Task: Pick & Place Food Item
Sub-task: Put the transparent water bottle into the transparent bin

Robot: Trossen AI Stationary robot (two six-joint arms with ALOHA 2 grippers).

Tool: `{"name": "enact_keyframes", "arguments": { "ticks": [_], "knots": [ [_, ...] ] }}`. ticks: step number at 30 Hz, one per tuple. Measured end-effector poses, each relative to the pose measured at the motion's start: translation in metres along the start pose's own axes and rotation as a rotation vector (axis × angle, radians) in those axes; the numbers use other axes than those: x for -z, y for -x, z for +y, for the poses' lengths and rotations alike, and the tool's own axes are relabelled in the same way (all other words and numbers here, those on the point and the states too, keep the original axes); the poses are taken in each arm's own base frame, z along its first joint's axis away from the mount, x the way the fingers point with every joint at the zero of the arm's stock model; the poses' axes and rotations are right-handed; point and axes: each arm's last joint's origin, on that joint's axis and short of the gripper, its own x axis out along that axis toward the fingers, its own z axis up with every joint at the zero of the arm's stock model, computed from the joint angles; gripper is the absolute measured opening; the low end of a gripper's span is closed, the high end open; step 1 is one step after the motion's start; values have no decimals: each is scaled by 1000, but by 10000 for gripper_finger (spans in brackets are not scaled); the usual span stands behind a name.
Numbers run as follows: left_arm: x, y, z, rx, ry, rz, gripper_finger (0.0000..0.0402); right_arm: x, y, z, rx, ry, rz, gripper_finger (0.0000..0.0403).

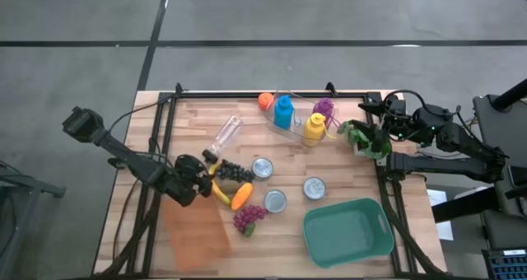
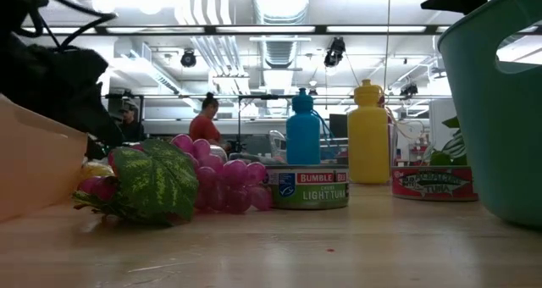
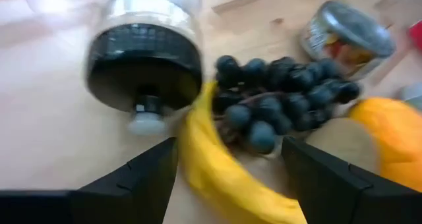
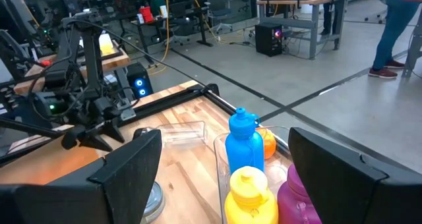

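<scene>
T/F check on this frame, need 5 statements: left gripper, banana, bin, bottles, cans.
1. The left gripper is open with the banana between its fingers. True.
2. The teal bin already holds a food item. False: it looks empty in the high view.
3. The blue bottle and yellow bottle stand upright near the far edge. True.
4. The clear bottle stands upright. False: it lies on its side.
5. The right gripper is over the cans. False: it waits at the table's right edge, apart from the three cans.
</scene>
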Motion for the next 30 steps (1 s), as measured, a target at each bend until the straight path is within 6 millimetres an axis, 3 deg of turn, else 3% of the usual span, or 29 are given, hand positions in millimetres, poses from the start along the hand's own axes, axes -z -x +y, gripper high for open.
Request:
{"name": "enact_keyframes", "arguments": {
  "ticks": [4,11,16,20,30],
  "knots": [
    [-3,3,-5,4,21,9,274,0,0,0,0,0,0,329],
    [-18,15,-4,-129,-196,-83,274,0,0,0,0,0,0,329],
    [-25,23,8,-211,-11,-144,274,0,0,0,0,0,0,329],
    [-30,27,14,-231,-39,-184,277,0,0,0,0,0,0,329],
    [-35,32,22,-258,-130,-204,368,0,0,0,0,0,0,329]
  ]
}}
